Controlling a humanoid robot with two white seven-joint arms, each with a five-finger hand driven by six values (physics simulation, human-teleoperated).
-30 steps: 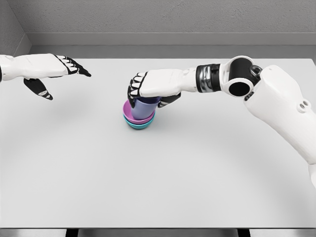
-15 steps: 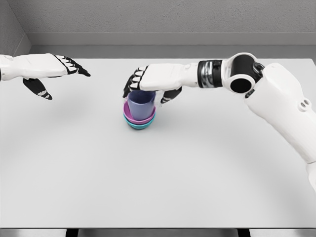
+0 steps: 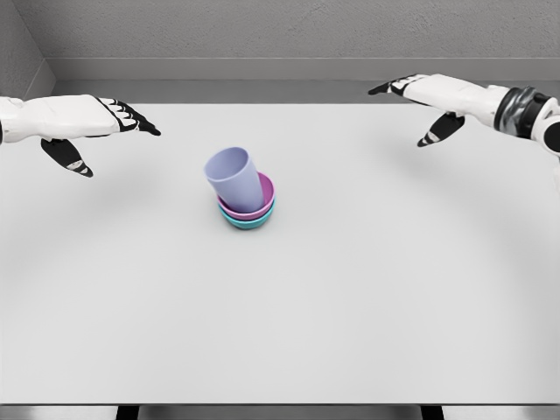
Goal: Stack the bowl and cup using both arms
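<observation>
We read no brand, label or writing on anything here. Our left hand [image 3: 74, 118] hovers over the far left part of the white bench [image 3: 289, 315], fingers stretched out straight and thumb hanging below, holding nothing. Our right hand [image 3: 429, 92] hangs over the far right edge of the bench, fingers likewise extended and loose, also empty. Between the two hands, well apart from both and nearer to us than either, stands the stack. We count one lavender cup [image 3: 232, 179], one pink bowl [image 3: 264, 199] and one teal bowl [image 3: 249, 222]. The pink bowl nests inside the teal one, and the cup sits in the pink bowl, tilted, with its mouth leaning toward our left hand. Neither hand touches the stack.
</observation>
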